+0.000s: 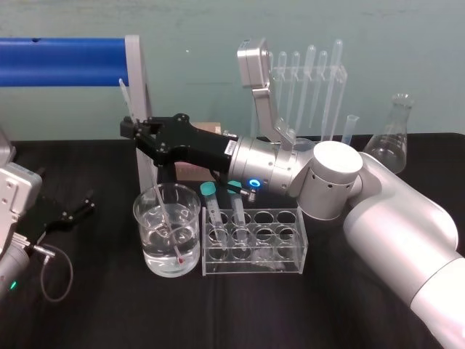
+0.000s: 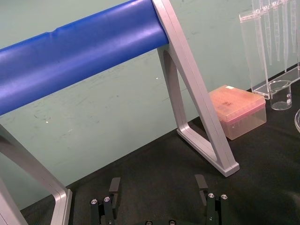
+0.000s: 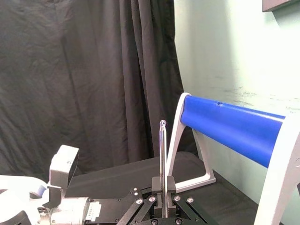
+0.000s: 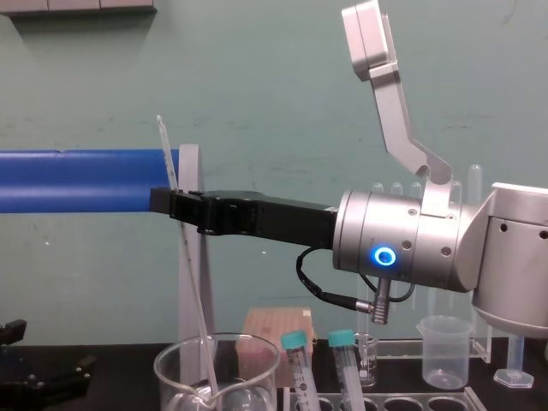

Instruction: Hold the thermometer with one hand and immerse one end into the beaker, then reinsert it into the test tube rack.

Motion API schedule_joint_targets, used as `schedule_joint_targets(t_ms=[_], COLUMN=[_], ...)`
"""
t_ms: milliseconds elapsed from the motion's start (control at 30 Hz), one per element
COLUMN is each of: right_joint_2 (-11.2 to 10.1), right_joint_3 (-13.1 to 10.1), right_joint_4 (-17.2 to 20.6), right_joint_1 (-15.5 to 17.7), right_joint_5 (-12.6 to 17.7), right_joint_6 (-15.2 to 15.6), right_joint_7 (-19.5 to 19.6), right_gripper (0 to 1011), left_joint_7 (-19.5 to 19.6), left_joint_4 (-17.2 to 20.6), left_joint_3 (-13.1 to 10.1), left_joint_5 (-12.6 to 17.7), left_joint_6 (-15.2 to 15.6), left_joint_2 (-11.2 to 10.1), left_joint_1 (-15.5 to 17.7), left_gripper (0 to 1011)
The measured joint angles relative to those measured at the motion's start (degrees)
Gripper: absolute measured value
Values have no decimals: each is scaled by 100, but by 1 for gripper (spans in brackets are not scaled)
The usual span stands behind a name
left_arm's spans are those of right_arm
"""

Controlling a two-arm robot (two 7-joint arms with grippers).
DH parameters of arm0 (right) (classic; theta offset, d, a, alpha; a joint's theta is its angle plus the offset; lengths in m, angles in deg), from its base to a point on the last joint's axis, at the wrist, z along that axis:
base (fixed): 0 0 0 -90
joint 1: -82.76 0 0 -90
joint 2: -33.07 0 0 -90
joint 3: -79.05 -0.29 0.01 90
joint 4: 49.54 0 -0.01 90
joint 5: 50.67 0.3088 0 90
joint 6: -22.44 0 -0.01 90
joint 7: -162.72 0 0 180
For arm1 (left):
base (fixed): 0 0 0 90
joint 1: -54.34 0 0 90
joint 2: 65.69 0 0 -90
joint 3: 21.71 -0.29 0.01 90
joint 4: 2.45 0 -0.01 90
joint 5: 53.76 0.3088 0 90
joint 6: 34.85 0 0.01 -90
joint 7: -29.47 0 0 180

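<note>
Nearest my head camera, the thick white right arm sweeps in from the lower right above the black counter [image 1: 240, 313]. It ends in a silver wrist with a glowing blue ring and the long black right hand [image 1: 132, 132]. That hand reaches toward my left and hangs above the wide clear glass beaker [image 1: 147, 240]. Its fingers are clamped on the long, thin clear glass thermometer [image 1: 164, 212], gripping it some way below its top end. From the right wrist camera I see the rod [image 3: 162, 150] rising straight out from between the closed fingers.

From the chest camera the thermometer [image 4: 190, 282] leans, with its top toward my left and its lower part slanting down into the beaker [image 4: 171, 370]. Its red-tipped lower end sits in the clear liquid, close to the beaker's floor.

Just beside the beaker, on its right, stands the low clear test tube rack [image 1: 290, 254] with rows of round holes. Two teal-capped tubes [image 1: 209, 189] stand in its left end.

On my far left the black left hand [image 1: 81, 205] rests low over the counter, well apart from the beaker. Its fingers [image 2: 114, 185] are spread apart with nothing between them.

Behind everything stand a blue roller on a grey frame [image 1: 65, 62], a clear acrylic pipette stand [image 1: 309, 76] and a glass conical flask [image 1: 396, 138].
</note>
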Motion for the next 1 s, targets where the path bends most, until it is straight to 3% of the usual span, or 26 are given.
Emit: schedule_joint_targets(t_ms=[1000], right_joint_2=[-55], right_joint_3=[7], right_joint_4=[15], right_joint_1=[3], right_joint_5=[31], right_joint_6=[43], right_joint_7=[-68], right_gripper=[56], left_joint_7=[0], left_joint_4=[0], left_joint_3=[0], left_joint_5=[0], left_joint_6=[0], left_joint_2=[0], left_joint_1=[0], left_gripper=[1008])
